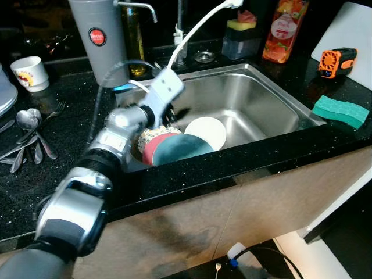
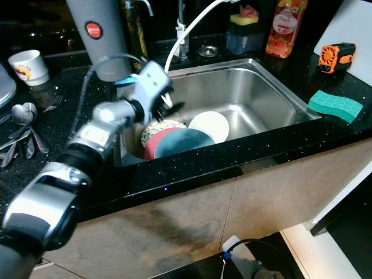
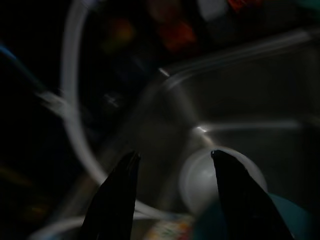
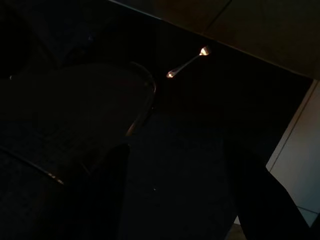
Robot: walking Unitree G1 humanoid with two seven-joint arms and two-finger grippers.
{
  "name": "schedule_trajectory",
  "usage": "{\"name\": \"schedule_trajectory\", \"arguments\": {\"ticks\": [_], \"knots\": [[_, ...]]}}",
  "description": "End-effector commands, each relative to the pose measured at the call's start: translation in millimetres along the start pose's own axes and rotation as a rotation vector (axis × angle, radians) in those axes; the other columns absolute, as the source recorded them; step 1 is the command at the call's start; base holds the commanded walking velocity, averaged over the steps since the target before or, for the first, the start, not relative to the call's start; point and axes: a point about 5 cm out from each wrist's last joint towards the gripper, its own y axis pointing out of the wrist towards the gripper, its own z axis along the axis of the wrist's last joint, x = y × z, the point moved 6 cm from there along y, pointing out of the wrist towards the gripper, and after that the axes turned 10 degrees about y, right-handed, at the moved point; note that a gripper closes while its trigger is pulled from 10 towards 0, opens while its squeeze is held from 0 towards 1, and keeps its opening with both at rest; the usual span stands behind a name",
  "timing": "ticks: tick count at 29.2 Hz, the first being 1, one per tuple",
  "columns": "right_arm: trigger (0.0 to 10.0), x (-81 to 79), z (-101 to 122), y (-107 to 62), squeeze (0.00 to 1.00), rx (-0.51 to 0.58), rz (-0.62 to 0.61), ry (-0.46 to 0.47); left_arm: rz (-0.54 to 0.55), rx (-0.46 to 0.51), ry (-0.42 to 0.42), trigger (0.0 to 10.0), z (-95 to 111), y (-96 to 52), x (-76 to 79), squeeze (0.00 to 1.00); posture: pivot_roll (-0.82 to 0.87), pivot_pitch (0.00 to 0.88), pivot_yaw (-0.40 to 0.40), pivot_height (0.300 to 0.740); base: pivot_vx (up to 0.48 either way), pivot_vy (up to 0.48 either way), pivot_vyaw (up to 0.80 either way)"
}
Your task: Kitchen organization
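Observation:
My left gripper (image 1: 175,114) reaches over the left rim of the steel sink (image 1: 267,93), just above a stack of dishes. The stack holds a patterned bowl (image 1: 150,135), a red plate (image 1: 151,152) and a teal plate (image 1: 181,149), with a white plate (image 1: 207,131) lying beside them on the sink floor. In the left wrist view the gripper (image 3: 172,155) is open with nothing between its fingers (image 3: 120,190), and the white plate (image 3: 202,177) lies beyond them. My right gripper (image 4: 177,146) hangs idle in the dark, fingers apart and holding nothing.
On the black counter, spoons and forks (image 1: 29,136) and a white cup (image 1: 30,72) lie at the left. A grey cylinder (image 1: 100,38) stands behind my arm. A soap bottle (image 1: 283,29), an orange device (image 1: 337,60) and a green sponge (image 1: 340,111) sit at the right. A fork (image 4: 187,62) lies on the floor.

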Motion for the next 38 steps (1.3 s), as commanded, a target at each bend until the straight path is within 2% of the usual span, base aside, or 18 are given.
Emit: {"name": "schedule_trajectory", "arguments": {"ticks": [1, 2, 5, 6, 7, 8, 9, 10, 11, 13, 14, 16, 18, 19, 22, 26, 32, 38], "knots": [[10.0, -4.3, 1.1, 0.9, 0.00, 0.007, 0.017, 0.006, 0.050, -0.095, -0.007, 10.0, -21.4, -13.3, -9.4, 0.00, 0.03, 0.000, 0.049, 0.740, 0.000, 0.000, 0.00], [10.0, -4.3, 1.0, 0.9, 0.00, 0.006, 0.018, 0.003, 0.099, -0.175, -0.015, 10.0, -35.6, -22.0, -18.1, 0.00, 0.03, 0.000, 0.048, 0.740, 0.000, 0.000, 0.00], [10.0, -4.3, 1.0, 0.9, 0.00, 0.005, 0.018, 0.001, 0.134, -0.228, -0.022, 10.0, -45.1, -28.5, -23.9, 0.00, 0.03, 0.000, 0.048, 0.740, 0.000, 0.000, 0.00], [10.0, -4.0, 1.1, 0.9, 0.00, 0.004, 0.017, -0.001, 0.218, -0.336, -0.061, 10.0, -62.4, -42.0, -33.8, 0.00, 0.04, 0.000, 0.044, 0.740, 0.000, 0.000, 0.00], [10.0, -4.0, 1.1, 0.9, 0.00, 0.004, 0.017, -0.001, 0.218, -0.336, -0.061, 10.0, -62.4, -42.0, -33.8, 0.00, 0.04, 0.000, 0.044, 0.740, 0.000, 0.000, 0.00], [10.0, -3.8, 1.1, 0.9, 0.00, 0.003, 0.016, -0.002, 0.272, -0.416, -0.135, 10.0, -72.3, -50.7, -35.7, 0.00, 0.04, 0.000, 0.049, 0.740, 0.000, 0.000, 0.00], [10.0, -3.8, 1.1, 0.9, 0.00, 0.003, 0.016, -0.002, 0.272, -0.416, -0.135, 10.0, -72.3, -50.7, -35.7, 0.00, 0.04, 0.000, 0.049, 0.740, 0.000, 0.000, 0.00], [10.0, -3.3, 1.2, 0.8, 0.00, 0.004, 0.013, -0.002, 0.304, -0.441, -0.256, 10.0, -72.8, -54.5, -32.3, 0.00, 0.04, 0.000, 0.051, 0.740, 0.000, 0.000, 0.00], [10.0, -3.1, 1.3, 0.7, 0.00, 0.004, 0.012, -0.001, 0.308, -0.444, -0.304, 10.0, -71.1, -56.4, -29.8, 0.00, 0.05, 0.000, 0.055, 0.740, 0.000, 0.000, 0.00], [10.0, -3.1, 1.3, 0.7, 0.00, 0.004, 0.012, -0.001, 0.308, -0.444, -0.304, 10.0, -71.1, -56.4, -29.8, 0.00, 0.05, 0.000, 0.055, 0.740, 0.000, 0.000, 0.00], [10.0, -2.9, 1.3, 0.7, 0.00, 0.005, 0.012, -0.001, 0.303, -0.454, -0.336, 10.0, -70.2, -58.8, -26.9, 0.00, 0.05, 0.000, 0.056, 0.740, 0.000, 0.000, 0.00], [10.0, -2.7, 1.3, 0.6, 0.00, 0.005, 0.011, -0.002, 0.285, -0.494, -0.356, 10.0, -73.5, -64.3, -22.1, 0.00, 0.05, 0.000, 0.055, 0.740, 0.000, 0.000, 0.00], [10.0, -2.8, 1.3, 0.7, 0.00, 0.005, 0.010, -0.006, 0.279, -0.581, -0.384, 10.0, -85.1, -77.6, -14.9, 0.00, 0.06, 0.000, 0.061, 0.740, 0.000, 0.000, 0.00], [10.0, -2.8, 1.3, 0.7, 0.00, 0.005, 0.010, -0.006, 0.279, -0.581, -0.384, 10.0, -85.1, -77.6, -14.9, 0.00, 0.06, 0.000, 0.061, 0.740, 0.000, 0.000, 0.00], [10.0, -3.1, 1.5, 0.9, 0.00, 0.006, 0.009, -0.006, 0.276, -0.648, -0.456, 10.0, -95.5, -86.0, -3.9, 0.00, 0.06, 0.000, 0.063, 0.740, 0.000, 0.000, 0.00], [10.0, -3.4, 2.0, 1.1, 0.00, 0.010, 0.007, -0.002, 0.283, -0.733, -0.475, 10.0, -106.7, -94.5, 6.1, 0.00, 0.05, 0.000, 0.072, 0.740, 0.000, 0.000, 0.00], [10.0, -3.1, 2.2, 1.0, 0.00, 0.011, 0.005, -0.002, 0.306, -0.770, -0.472, 10.0, -112.7, -101.5, 5.9, 0.00, 0.05, 0.000, 0.073, 0.740, 0.000, 0.000, 0.00], [10.0, -2.6, 2.4, 0.9, 0.00, 0.011, 0.004, -0.003, 0.312, -0.791, -0.521, 10.0, -120.9, -103.7, 13.8, 0.00, 0.05, 0.000, 0.067, 0.740, 0.000, 0.000, 0.00]]}}
